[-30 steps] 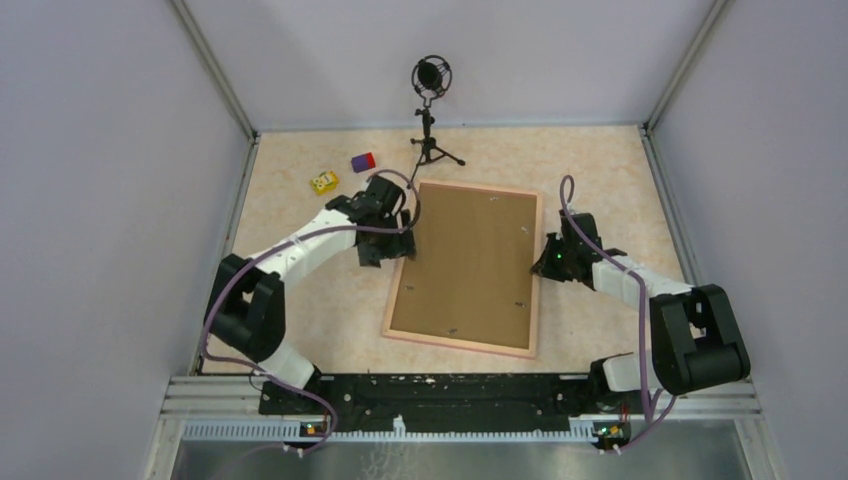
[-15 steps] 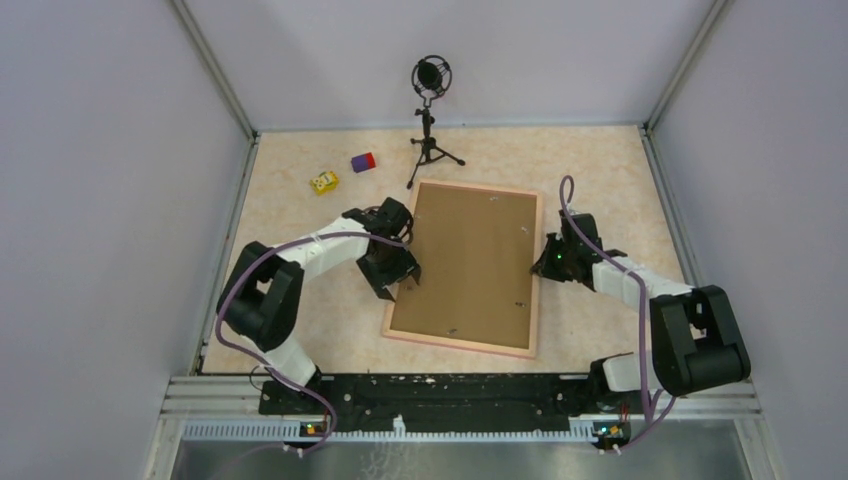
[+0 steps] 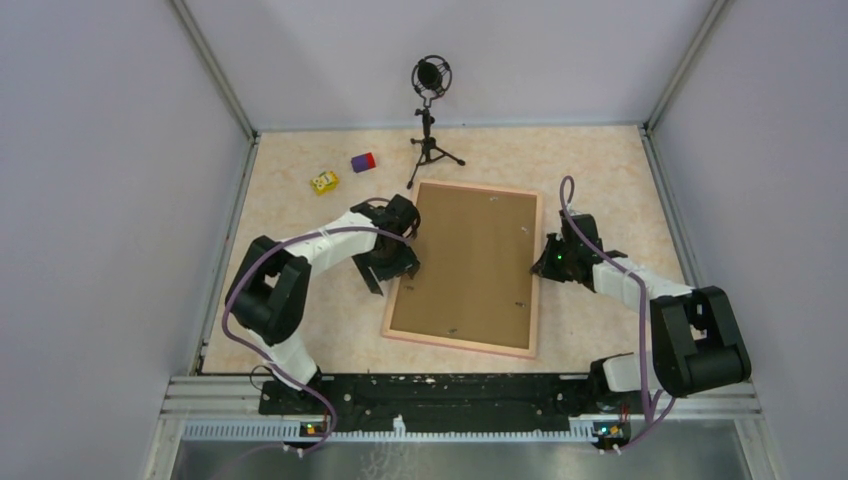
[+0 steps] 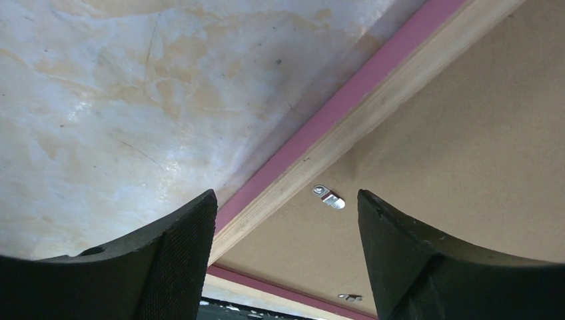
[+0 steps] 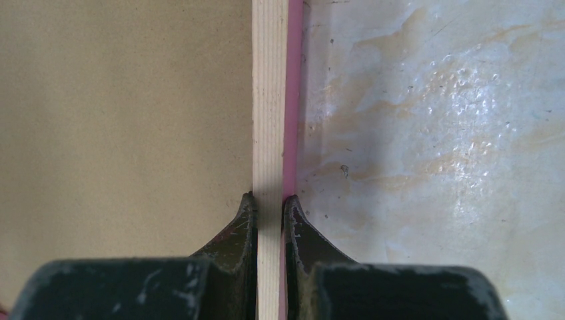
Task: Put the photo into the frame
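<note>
The frame (image 3: 455,343) lies face down on the table, and a brown backing board (image 3: 470,260) fills it. The photo is not in view. My left gripper (image 3: 398,272) is open at the frame's left rail. In the left wrist view the gripper (image 4: 286,195) straddles the pink-edged rail (image 4: 346,127), with a metal turn clip (image 4: 329,197) on the board between the fingers. My right gripper (image 3: 548,262) is at the frame's right rail. In the right wrist view it (image 5: 270,198) is shut on that rail (image 5: 270,100), with one finger on the board side and one on the table side.
A microphone on a small tripod (image 3: 430,110) stands just behind the frame's far left corner. A yellow toy block (image 3: 323,182) and a purple and red block (image 3: 363,162) lie at the far left. Grey walls enclose the table on three sides.
My left gripper has moved slightly nearer along the frame's left rail, to about mid-rail. The right gripper and the frame have not moved.
</note>
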Robot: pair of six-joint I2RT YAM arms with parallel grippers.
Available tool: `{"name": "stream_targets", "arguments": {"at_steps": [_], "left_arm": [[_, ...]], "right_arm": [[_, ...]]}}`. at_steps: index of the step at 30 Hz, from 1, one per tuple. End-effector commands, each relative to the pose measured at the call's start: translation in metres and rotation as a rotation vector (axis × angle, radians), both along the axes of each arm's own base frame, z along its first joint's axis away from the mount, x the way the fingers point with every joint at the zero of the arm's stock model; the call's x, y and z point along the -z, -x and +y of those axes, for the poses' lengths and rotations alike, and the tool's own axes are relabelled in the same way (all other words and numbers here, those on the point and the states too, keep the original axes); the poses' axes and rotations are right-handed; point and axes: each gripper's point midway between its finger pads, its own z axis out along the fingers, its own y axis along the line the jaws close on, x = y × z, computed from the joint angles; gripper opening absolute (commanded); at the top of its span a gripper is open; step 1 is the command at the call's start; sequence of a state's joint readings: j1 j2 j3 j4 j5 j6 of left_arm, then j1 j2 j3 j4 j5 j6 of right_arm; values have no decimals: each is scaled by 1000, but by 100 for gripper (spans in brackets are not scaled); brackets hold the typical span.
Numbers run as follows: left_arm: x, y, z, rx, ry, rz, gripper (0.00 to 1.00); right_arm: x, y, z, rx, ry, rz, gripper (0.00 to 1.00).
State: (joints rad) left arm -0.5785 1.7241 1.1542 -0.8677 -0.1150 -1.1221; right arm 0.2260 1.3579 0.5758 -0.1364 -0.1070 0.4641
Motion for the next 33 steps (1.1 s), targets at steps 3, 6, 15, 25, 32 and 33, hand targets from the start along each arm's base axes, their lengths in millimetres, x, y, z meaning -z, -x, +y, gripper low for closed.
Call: {"name": "stream_targets", "arguments": {"at_steps": [3,6,15,25,32,33], "left_arm": [[9,5,-9,63,-9,15,79],[14,10,-9,68,-13,34,75],[12,18,3,108,-39,9,48],[4,4,4,311,-56,-70,39],[-19,-3,-3,295,-27,-127,59],[-18,-1,-5,298,-15,-121,61]], "right_arm": [[32,45,6,-68,-16,172,0],[31,45,6,-68,-17,172,0],[31,45,7,-71,-20,170,0],[32,45,7,-74,-23,172,0],[32,46,8,-77,-25,174,0],[32,46,8,-77,-25,175,0]]}}
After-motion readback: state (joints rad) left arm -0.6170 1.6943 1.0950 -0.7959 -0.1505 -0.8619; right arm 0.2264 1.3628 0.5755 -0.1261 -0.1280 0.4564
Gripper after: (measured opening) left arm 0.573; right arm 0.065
